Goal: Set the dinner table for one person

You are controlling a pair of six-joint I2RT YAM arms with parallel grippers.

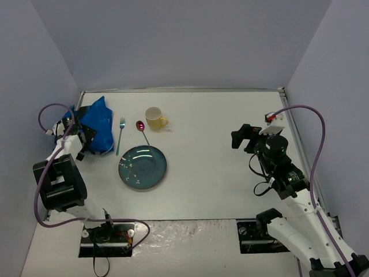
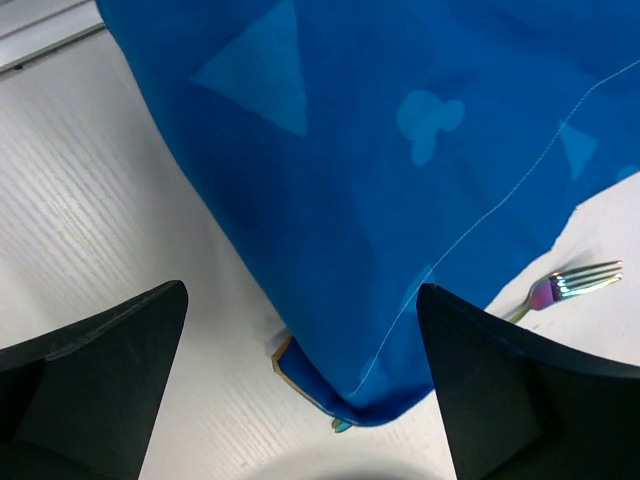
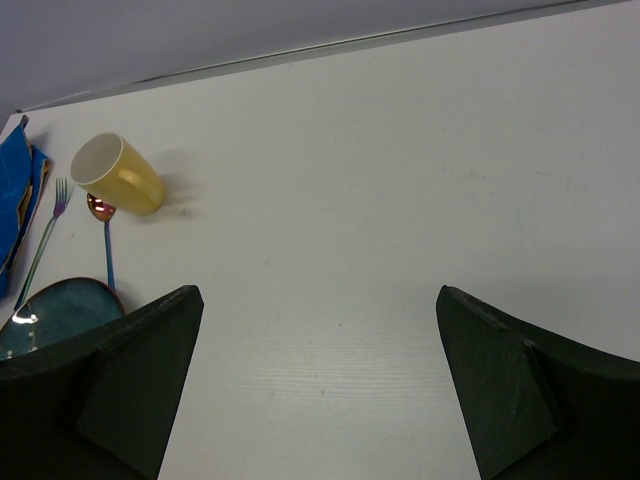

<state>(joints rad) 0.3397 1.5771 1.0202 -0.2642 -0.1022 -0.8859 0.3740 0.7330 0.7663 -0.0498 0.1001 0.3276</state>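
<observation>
The white dinner table carries a teal plate, a fork to its upper left, a spoon and a yellow mug behind it. A blue cartoon-mouse placemat lies crumpled and folded at the far left. My left gripper is open at its near edge. In the left wrist view the placemat's folded corner lies between the open jaws of the left gripper, with the fork's tines at the right. My right gripper is open and empty over bare table on the right side.
Grey walls close in the table on three sides. The right wrist view shows the right gripper over bare tabletop, with the mug, spoon, fork, plate and placemat edge far to its left.
</observation>
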